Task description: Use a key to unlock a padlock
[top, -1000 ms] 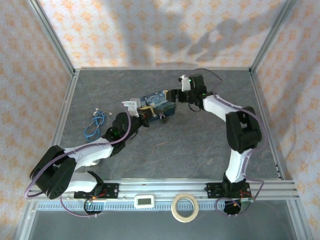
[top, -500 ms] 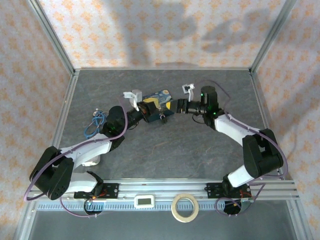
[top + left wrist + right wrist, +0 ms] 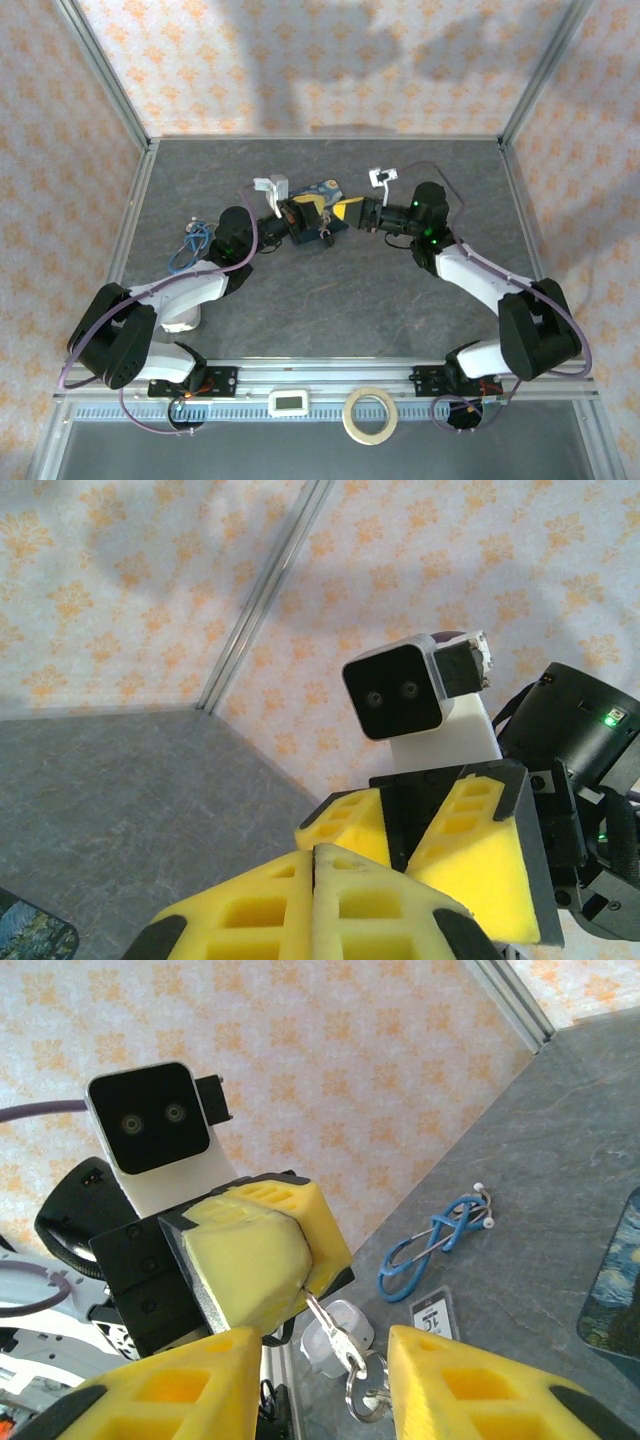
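Honestly, the key (image 3: 335,1338) pinched in my left gripper (image 3: 300,1275) looks light, stiff, slippery; right gripper (image 3: 320,1360), jaws apart, should take its flats.

Bright, even light comes from above. Broad, soft grey shadows lie across the far wall (image 3: 400,70), while the desk (image 3: 330,290) is evenly lit. The overhead view is sharp. Close to their lenses, the left tool (image 3: 315,852) and right tool (image 3: 325,1355) look slightly soft.
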Available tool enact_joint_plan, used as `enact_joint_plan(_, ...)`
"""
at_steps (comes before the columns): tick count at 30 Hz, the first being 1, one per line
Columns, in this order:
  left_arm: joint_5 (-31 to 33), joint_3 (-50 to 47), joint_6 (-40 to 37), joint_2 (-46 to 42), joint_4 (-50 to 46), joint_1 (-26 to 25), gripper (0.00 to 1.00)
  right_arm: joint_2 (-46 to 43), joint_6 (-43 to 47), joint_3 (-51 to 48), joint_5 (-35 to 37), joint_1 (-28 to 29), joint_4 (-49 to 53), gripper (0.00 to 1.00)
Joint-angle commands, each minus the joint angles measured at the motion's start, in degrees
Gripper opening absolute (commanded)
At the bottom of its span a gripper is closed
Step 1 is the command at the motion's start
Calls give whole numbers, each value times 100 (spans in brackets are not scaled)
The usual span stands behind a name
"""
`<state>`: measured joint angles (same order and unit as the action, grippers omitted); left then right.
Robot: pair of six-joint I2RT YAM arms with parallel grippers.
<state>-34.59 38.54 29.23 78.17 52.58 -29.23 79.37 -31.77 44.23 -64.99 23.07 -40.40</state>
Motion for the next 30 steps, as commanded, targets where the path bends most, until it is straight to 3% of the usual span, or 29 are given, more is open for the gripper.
enact_joint_plan(1, -224, 171, 200, 43, 415, 21, 0, 118, -99, 72, -205, 128, -450, 37)
enact_joint_plan(10, -233, 30, 400, 41, 740, 21, 0, 325, -163, 106, -320, 215, -568, 32)
enact_joint_plan(22, -277, -117, 828, 218, 1191, 21, 0, 512, -736, 56, -227, 260, -1504, 24)
enact_joint_plan(30, -112, -223, 812, 147, 1247, 19, 0, 588, -835, -46, -182, 275, -1690, 4)
